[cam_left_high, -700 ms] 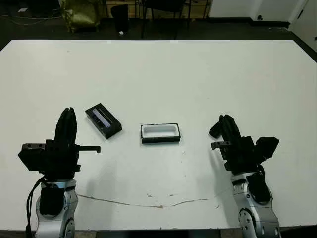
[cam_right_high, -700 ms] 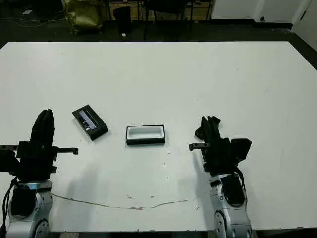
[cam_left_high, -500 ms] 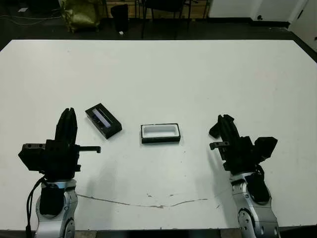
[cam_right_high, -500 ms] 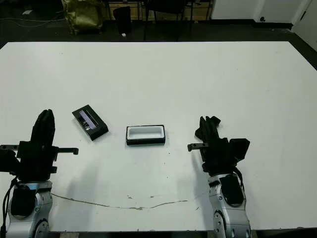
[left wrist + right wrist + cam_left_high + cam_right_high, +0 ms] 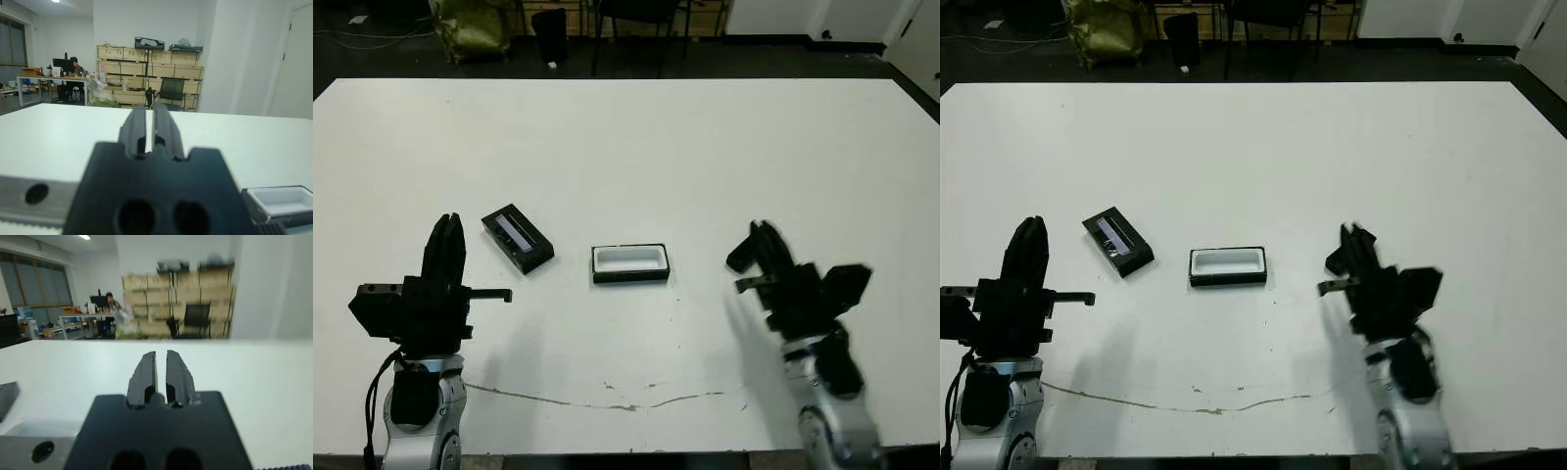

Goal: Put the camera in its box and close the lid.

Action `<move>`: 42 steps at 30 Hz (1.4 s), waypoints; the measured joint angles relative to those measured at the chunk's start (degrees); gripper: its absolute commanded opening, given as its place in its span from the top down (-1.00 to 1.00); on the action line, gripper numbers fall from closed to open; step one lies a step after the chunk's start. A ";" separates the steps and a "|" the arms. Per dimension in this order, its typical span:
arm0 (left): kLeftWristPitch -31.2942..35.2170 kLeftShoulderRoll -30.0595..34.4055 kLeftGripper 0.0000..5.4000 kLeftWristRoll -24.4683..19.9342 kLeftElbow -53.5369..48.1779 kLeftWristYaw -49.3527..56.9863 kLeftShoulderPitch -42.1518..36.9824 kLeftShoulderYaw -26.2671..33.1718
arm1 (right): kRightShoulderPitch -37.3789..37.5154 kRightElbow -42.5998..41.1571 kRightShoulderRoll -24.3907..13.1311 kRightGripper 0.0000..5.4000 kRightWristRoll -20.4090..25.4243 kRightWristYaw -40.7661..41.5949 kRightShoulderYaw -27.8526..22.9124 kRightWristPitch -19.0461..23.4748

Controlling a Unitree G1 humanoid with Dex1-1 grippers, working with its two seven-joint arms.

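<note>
Lid on the table, nearer the left arm

The lid (image 5: 516,232) lies diagonally on the table, ahead-right of the left tool (image 5: 444,252) (clenched, empty); the box (image 5: 629,262) sits between it and the right tool (image 5: 761,245), also clenched.

A white table (image 5: 636,137) bears a thin brown crack line (image 5: 607,403) near its front edge, with stacked cardboard boxes (image 5: 146,63) beyond its far side.

Both arms are silver-grey metal with rounded joints. Each hand, the left hand (image 5: 444,243) and the right hand (image 5: 762,246), has two ribbed black fingers on a blocky black body with round holes. Black cables (image 5: 376,401) trail along the left forearm.
</note>
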 measured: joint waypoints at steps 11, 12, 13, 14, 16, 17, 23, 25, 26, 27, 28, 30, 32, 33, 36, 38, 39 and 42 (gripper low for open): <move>-0.12 0.13 1.00 -0.30 0.13 -0.37 -0.30 0.24 | -39.78 29.59 -23.19 1.00 -10.75 16.21 4.01 2.67; -0.11 0.14 1.00 -0.24 0.11 -0.36 -0.31 0.26 | -42.35 33.74 -23.39 1.00 -11.77 18.02 5.26 1.25; -0.11 0.15 1.00 -0.12 0.10 -0.36 -0.31 0.29 | -45.02 38.21 -23.51 1.00 -12.95 19.85 6.61 -0.37; -0.10 0.17 1.00 0.00 0.10 -0.36 -0.31 0.32 | -47.61 42.49 -23.59 1.00 -14.20 21.51 7.93 -1.98; -0.11 0.23 1.00 0.39 0.11 -0.34 -0.30 0.41 | -52.42 50.26 -23.73 1.00 -17.10 23.94 10.45 -4.52; -0.10 0.24 1.00 0.41 0.11 -0.34 -0.27 0.48 | -54.49 53.80 -23.69 1.00 -18.17 24.81 11.53 -5.79; 0.65 0.27 1.00 -1.30 -0.19 -0.77 -0.20 0.61 | -64.50 71.88 -22.63 1.00 -27.35 29.00 19.19 -11.16; 0.91 0.27 1.00 -1.30 -0.31 -0.77 -0.14 0.62 | -66.52 75.54 -21.92 1.00 -30.38 29.33 21.63 -12.16; 0.93 0.28 1.00 -1.21 -0.34 -0.77 -0.12 0.62 | -67.37 76.88 -21.45 1.00 -31.60 29.54 22.74 -12.41; 0.94 0.28 1.00 -1.09 -0.36 -0.75 -0.12 0.62 | -68.10 78.03 -20.95 1.00 -32.75 30.03 23.69 -12.39; 0.94 0.28 1.00 -1.06 -0.36 -0.76 -0.10 0.62 | -68.81 79.17 -20.40 1.00 -33.64 30.86 24.55 -11.93; 0.89 0.28 1.00 -1.08 -0.33 -0.76 -0.11 0.69 | -70.43 81.44 -19.03 1.00 -35.58 34.30 26.30 -10.29; 0.65 0.28 1.00 -0.89 -0.20 -0.76 -0.10 0.76 | -71.71 82.96 -17.88 1.00 -37.92 37.86 28.53 -9.25; 0.64 0.28 1.00 -0.77 -0.18 -0.75 -0.09 0.80 | -72.15 83.49 -17.36 1.00 -38.90 39.41 29.51 -8.98; 0.72 0.28 1.00 -1.04 -0.20 -0.81 -0.01 0.87 | -72.57 84.43 -16.00 1.00 -41.03 43.32 31.68 -8.61; 0.74 0.28 1.00 -1.02 -0.23 -0.76 0.27 0.93 | -72.55 84.80 -15.31 1.00 -41.45 45.03 31.99 -7.92; 0.88 0.27 1.00 -1.02 -0.30 -0.72 0.31 0.92 | -72.54 84.90 -15.02 1.00 -41.46 45.62 31.97 -7.63; 1.25 0.28 1.00 -1.01 -0.38 -0.71 0.39 0.92 | -72.42 85.37 -14.54 1.00 -41.35 46.78 31.83 -6.97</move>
